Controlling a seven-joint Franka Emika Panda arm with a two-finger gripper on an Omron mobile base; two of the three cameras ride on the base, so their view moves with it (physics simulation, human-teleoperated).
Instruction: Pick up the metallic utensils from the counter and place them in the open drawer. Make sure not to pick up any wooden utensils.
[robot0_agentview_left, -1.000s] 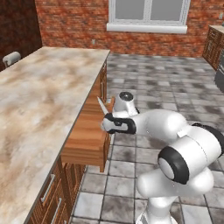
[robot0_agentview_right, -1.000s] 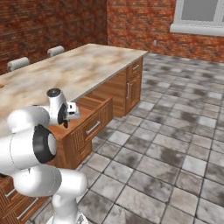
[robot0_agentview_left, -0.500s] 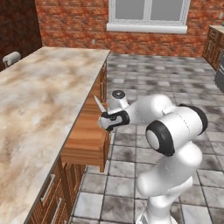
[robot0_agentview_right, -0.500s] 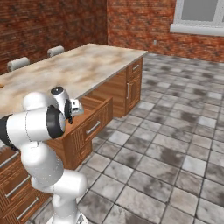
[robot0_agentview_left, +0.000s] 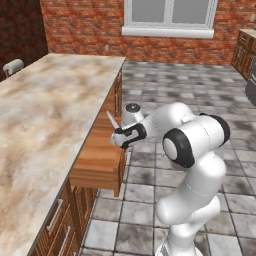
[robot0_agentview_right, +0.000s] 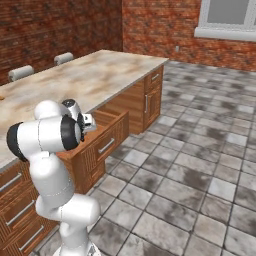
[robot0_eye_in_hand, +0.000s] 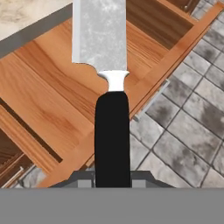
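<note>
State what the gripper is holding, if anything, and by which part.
The gripper holds the knife by the end of its black handle, blade pointing away over the open drawer.

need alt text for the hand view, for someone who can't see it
A knife with a black handle and silver blade, held in the gripper, points up the middle of the picture over an open wooden drawer. Grey stone floor tiles lie to the right, and a strip of marbled counter shows at top left.
</note>
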